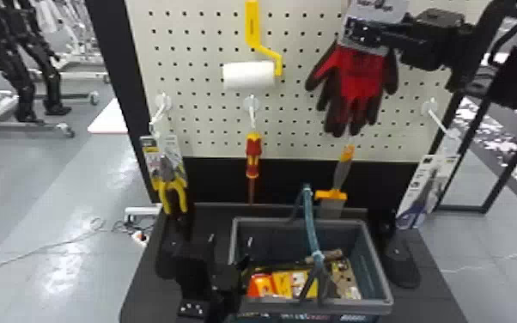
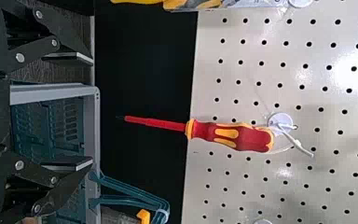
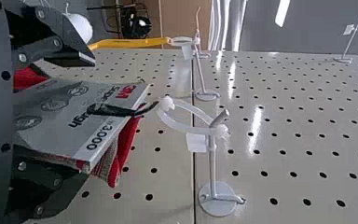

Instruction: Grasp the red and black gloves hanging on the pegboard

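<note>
The red and black gloves point(image 1: 352, 86) hang against the upper right of the pegboard point(image 1: 202, 107), fingers pointing down, with a grey card header on top. My right gripper point(image 1: 378, 34) comes in from the right and is closing on that header. In the right wrist view the card point(image 3: 74, 121) lies between the two fingers of the right gripper point(image 3: 84, 116), red glove fabric point(image 3: 121, 149) showing beneath it. Its black loop point(image 3: 121, 109) sits at the tip of a white hook point(image 3: 186, 112). My left gripper point(image 2: 91, 112) stands open and holds nothing, low beside the basket.
A yellow paint roller point(image 1: 253, 64), a red and yellow screwdriver point(image 1: 253, 154), yellow pliers point(image 1: 169, 180) and a scraper point(image 1: 339, 180) also hang on the board. A grey basket point(image 1: 378, 275) with tools stands on the black table. A white hook point(image 1: 436, 114) with a packaged tool on it juts out at right.
</note>
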`<act>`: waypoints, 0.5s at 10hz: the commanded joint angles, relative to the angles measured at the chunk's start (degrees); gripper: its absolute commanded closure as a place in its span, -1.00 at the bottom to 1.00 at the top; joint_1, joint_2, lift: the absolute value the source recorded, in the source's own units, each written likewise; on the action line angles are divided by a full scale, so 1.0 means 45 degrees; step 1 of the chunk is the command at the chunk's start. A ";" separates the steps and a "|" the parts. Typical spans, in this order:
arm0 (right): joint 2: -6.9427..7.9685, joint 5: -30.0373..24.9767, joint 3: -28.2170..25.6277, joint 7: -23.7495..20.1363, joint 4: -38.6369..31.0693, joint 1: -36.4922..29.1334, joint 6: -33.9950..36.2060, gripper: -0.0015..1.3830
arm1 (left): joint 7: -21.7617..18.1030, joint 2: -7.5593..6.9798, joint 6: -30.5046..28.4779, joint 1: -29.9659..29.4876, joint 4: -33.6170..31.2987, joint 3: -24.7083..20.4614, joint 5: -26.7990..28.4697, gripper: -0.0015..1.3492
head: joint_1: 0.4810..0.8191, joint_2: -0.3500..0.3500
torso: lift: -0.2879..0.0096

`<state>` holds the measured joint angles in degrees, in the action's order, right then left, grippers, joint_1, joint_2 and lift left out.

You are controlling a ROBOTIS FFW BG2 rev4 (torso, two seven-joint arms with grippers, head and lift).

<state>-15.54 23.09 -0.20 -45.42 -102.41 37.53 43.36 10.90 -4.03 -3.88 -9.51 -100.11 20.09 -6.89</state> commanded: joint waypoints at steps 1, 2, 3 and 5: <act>0.0035 0.0026 -0.0014 -0.0003 0.0024 -0.0060 0.0014 0.44 | 0.0000 -0.0002 0.0022 -0.0015 0.0000 -0.0031 -0.0012 -0.24 | -0.60 0.00 | 0.26; 0.0035 0.0065 -0.0014 -0.0003 0.0024 -0.0060 0.0072 0.85 | 0.0000 -0.0002 0.0022 -0.0015 0.0000 -0.0031 -0.0012 -0.24 | -0.60 0.00 | 0.26; 0.0035 0.0085 -0.0014 -0.0003 0.0024 -0.0079 0.0072 0.87 | 0.0000 -0.0022 0.0022 -0.0015 0.0000 -0.0031 -0.0012 -0.24 | -0.60 0.00 | 0.26; 0.0055 0.0124 -0.0014 -0.0003 0.0044 -0.0138 0.0072 0.87 | 0.0000 -0.0061 0.0022 -0.0015 0.0000 -0.0031 -0.0012 -0.24 | -0.60 0.00 | 0.26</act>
<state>-15.34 23.59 -0.27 -45.44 -102.29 36.99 43.68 10.90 -4.28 -3.76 -9.59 -100.11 19.95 -6.94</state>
